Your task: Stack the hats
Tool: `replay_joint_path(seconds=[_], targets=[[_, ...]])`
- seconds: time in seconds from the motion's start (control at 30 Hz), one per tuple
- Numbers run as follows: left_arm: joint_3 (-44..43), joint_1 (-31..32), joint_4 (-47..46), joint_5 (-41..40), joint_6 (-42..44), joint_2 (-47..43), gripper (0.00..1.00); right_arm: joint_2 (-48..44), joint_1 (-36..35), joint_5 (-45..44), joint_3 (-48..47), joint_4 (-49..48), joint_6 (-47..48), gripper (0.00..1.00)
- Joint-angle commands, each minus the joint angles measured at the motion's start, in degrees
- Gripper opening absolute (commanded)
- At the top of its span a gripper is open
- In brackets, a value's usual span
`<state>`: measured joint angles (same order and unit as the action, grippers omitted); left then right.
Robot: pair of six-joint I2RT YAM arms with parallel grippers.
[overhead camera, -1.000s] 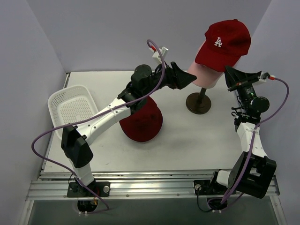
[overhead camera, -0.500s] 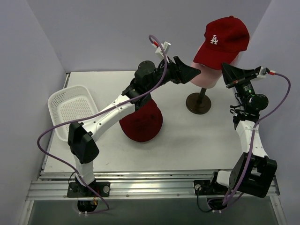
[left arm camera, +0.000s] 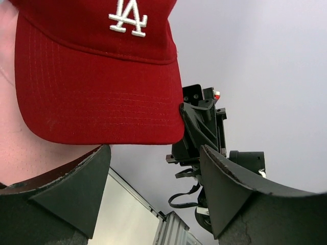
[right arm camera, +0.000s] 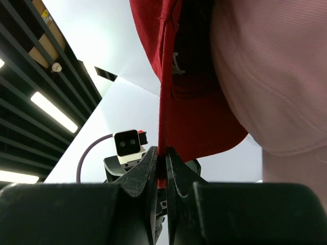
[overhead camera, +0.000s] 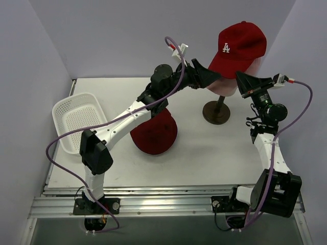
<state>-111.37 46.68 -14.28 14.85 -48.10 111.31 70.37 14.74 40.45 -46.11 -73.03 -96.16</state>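
Robotics lab, boxed test cell. White table is shut in by plain pale-violet walls at 9, 12 and 3 o'clock. Aluminium rail at 6 o'clock carries left arm and right arm, with purple cables looping loose. Right wrist view: black ceiling beams and strip lights at 9 o'clock, an industrial hall overhead.

Top cam looks down on the whole tabletop; both wrist cams peer up close past their fingers at the red cap.

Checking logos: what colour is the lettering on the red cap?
White lettering on the red cap; left wrist view shows it best.
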Motion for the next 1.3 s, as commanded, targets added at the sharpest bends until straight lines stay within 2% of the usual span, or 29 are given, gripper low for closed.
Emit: replay_joint_path(seconds=[0.0,0.5,0.73,1.07,1.27], targets=[[-2.62,-0.71,-1.89,-0.09,-1.12,1.19,0.79,-2.52,0.20,-0.98,1.37,-18.20,1.41,0.00],[-4.64,-0.88,-2.77,1.14,-2.09,4.88,0.78,-3.13,0.46,-0.98,6.91,-20.22,1.85,0.00],[-4.99,-0.71,-2.42,0.79,-1.65,5.41,0.78,-5.94,0.46,-0.98,7.87,-13.73,5.63,0.00],[-5.70,-0.45,-1.45,-0.26,-0.77,5.76,0.78,-7.79,0.02,-1.77,9.19,-9.24,8.97,0.00],[-7.45,-0.27,-0.22,-0.44,-0.68,6.55,0.78,-9.02,0.02,-2.30,10.07,-6.42,10.55,0.09]])
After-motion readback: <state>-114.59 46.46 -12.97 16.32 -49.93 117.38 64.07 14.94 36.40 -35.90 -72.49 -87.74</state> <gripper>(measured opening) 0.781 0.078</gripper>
